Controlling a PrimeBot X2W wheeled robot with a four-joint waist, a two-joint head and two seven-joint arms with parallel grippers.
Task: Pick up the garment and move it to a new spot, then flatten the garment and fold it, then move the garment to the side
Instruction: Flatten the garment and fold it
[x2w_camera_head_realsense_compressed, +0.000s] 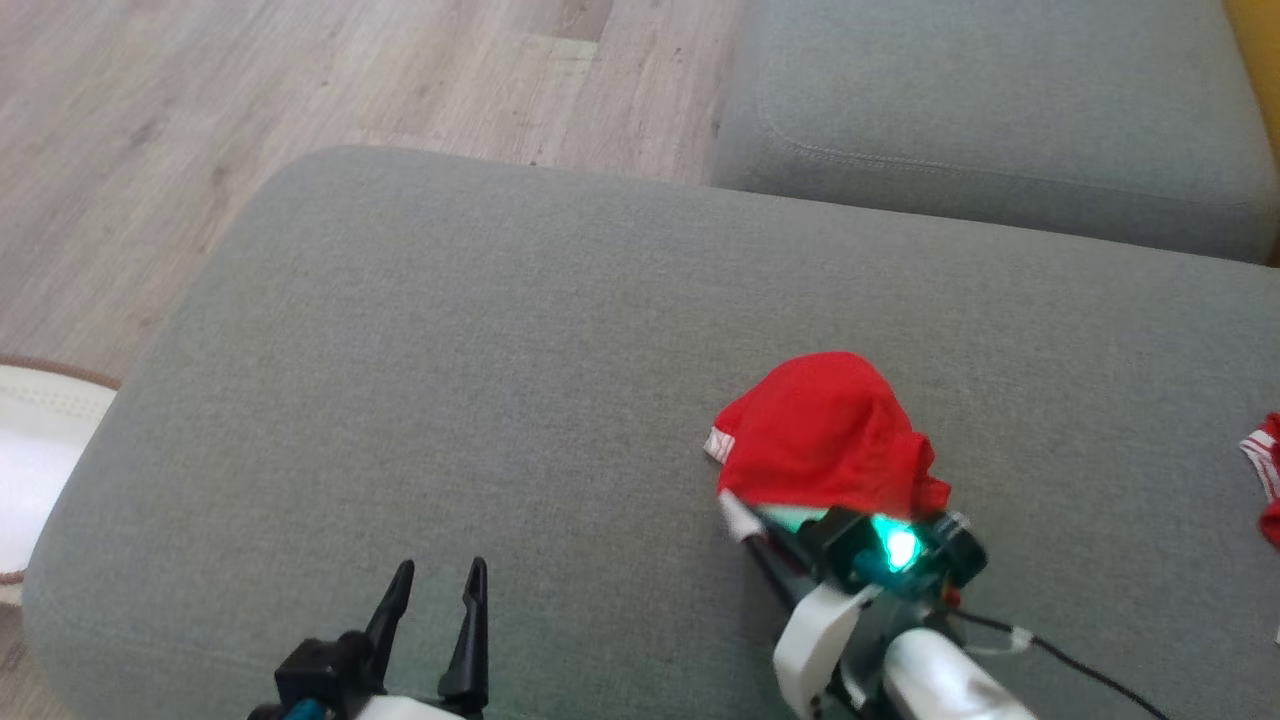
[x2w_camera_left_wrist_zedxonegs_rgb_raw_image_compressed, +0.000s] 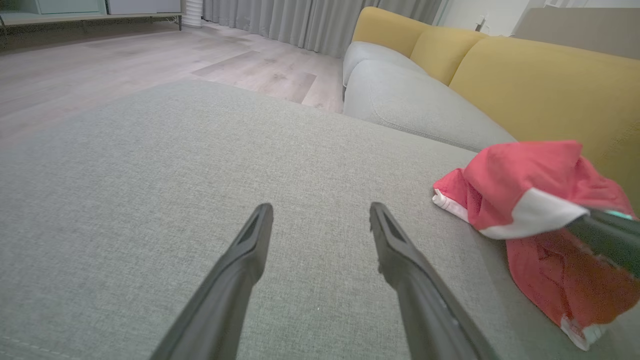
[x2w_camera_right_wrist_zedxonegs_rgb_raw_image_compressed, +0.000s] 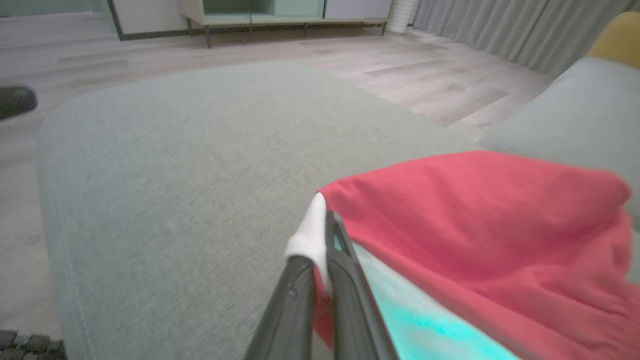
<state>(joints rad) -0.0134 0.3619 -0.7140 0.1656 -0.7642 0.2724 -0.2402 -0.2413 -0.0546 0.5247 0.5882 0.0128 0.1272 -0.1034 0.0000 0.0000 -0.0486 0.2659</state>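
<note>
On the grey seat cushion (x2w_camera_head_realsense_compressed: 450, 350), right of its middle, sits the red garment (x2w_camera_head_realsense_compressed: 825, 435) with white trim, bunched into a mound. Its white-edged hem is pinched in the right gripper (x2w_camera_right_wrist_zedxonegs_rgb_raw_image_compressed: 320, 250), whose fingers are pressed together on the cloth (red fabric drapes over them in the right wrist view). From the head view the right gripper (x2w_camera_head_realsense_compressed: 750, 525) comes in from below the mound, and a green light (x2w_camera_head_realsense_compressed: 900, 548) glows on its wrist. From the left wrist view the garment (x2w_camera_left_wrist_zedxonegs_rgb_raw_image_compressed: 530, 185) is lifted at the pinched edge, while its lower part lies on the cushion.

The left gripper (x2w_camera_head_realsense_compressed: 437, 585) is at the lower left over bare cushion, well apart from the garment. Its fingers are spread wide and hold nothing (x2w_camera_left_wrist_zedxonegs_rgb_raw_image_compressed: 321, 207). A second red-and-white piece of cloth (x2w_camera_head_realsense_compressed: 1265, 470) lies at the cushion's right edge. Beyond are another grey cushion (x2w_camera_head_realsense_compressed: 1000, 90), a yellow backrest (x2w_camera_left_wrist_zedxonegs_rgb_raw_image_compressed: 540, 80) and a wooden floor (x2w_camera_head_realsense_compressed: 150, 100).
</note>
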